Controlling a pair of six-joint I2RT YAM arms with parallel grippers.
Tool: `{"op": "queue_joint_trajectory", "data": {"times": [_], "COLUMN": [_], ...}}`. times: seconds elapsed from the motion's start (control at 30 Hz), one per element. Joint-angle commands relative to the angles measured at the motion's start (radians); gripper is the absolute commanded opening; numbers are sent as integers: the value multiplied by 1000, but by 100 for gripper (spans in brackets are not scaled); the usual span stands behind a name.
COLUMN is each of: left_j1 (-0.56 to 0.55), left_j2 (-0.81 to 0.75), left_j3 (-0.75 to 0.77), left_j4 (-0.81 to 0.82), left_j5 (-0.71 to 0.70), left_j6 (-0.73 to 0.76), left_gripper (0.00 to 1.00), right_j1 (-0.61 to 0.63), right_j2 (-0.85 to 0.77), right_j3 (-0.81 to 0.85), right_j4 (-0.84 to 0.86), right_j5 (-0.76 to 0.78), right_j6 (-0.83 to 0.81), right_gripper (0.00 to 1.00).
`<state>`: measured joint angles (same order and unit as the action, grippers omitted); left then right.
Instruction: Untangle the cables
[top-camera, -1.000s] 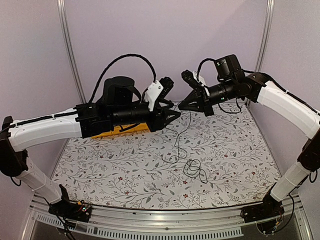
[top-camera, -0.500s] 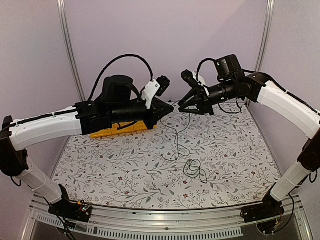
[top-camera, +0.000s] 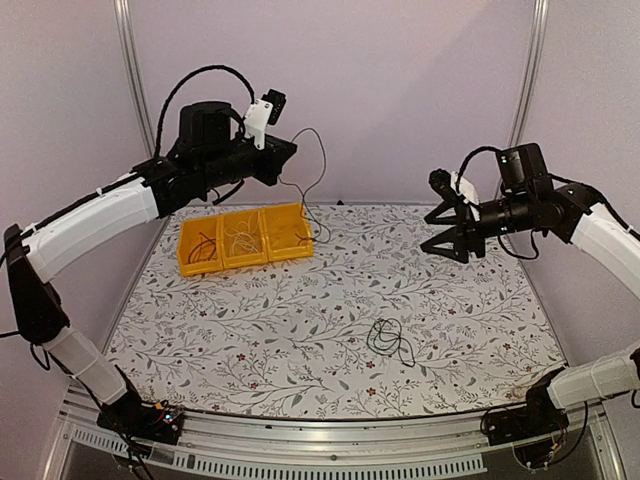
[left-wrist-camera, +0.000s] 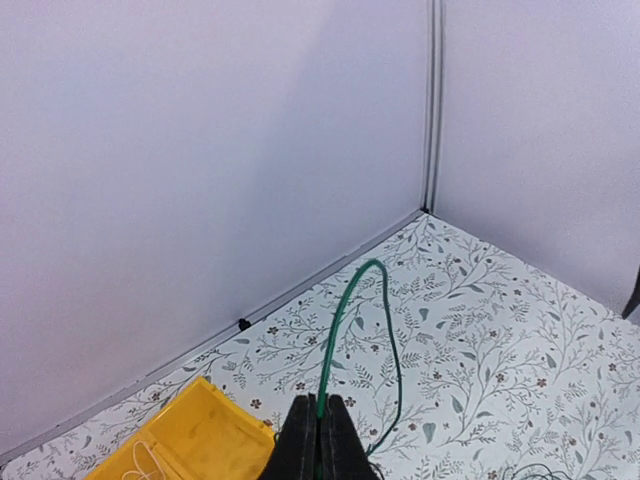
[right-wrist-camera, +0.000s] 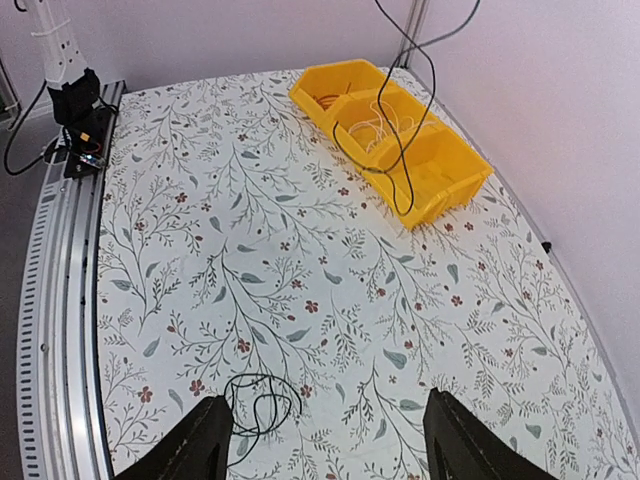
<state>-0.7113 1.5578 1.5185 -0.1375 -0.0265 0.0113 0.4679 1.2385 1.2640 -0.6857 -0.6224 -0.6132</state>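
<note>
Cable (left-wrist-camera: 372, 263) end hidden inside left tool (left-wrist-camera: 319, 404)

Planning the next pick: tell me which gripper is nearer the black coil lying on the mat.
Right. The right gripper hovers open above and beyond the coil; the left gripper is raised far off near the yellow bin, pinching another cable.

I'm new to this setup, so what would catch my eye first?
The left claw, raised high just left of centre, pinches a thin cable dangling near the yellow three-compartment plastic bin. A small black coil of thin wire lies mid-table on the floral cloth; the right claw hangs open.
</note>
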Motion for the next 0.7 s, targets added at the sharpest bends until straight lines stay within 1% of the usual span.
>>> {"op": "queue_joint_trajectory", "data": {"times": [0.0, 0.1, 0.17, 0.3, 0.43, 0.67], "left_j1": [88, 141, 175, 225, 265, 301], "left_j2": [63, 107, 144, 228, 309, 465], "left_j3": [68, 114, 148, 218, 237, 305], "left_j4": [-40, -43, -48, -70, -45, 3], "left_j5": [-43, -47, -50, -60, -52, -18], "left_j6": [19, 33, 36, 51, 49, -7], "left_gripper": [0, 0, 0, 0, 0, 0], "right_j1": [-86, -113, -140, -211, -307, -321], "right_j2": [-104, -161, -190, -240, -261, -271], "right_j3": [-164, -275, -334, -438, -523, -556], "right_j4": [76, 132, 166, 249, 317, 337], "right_j5": [76, 120, 111, 59, -39, -11], "right_j6": [26, 44, 61, 103, 153, 138], "right_gripper": [70, 70, 70, 70, 70, 70]}}
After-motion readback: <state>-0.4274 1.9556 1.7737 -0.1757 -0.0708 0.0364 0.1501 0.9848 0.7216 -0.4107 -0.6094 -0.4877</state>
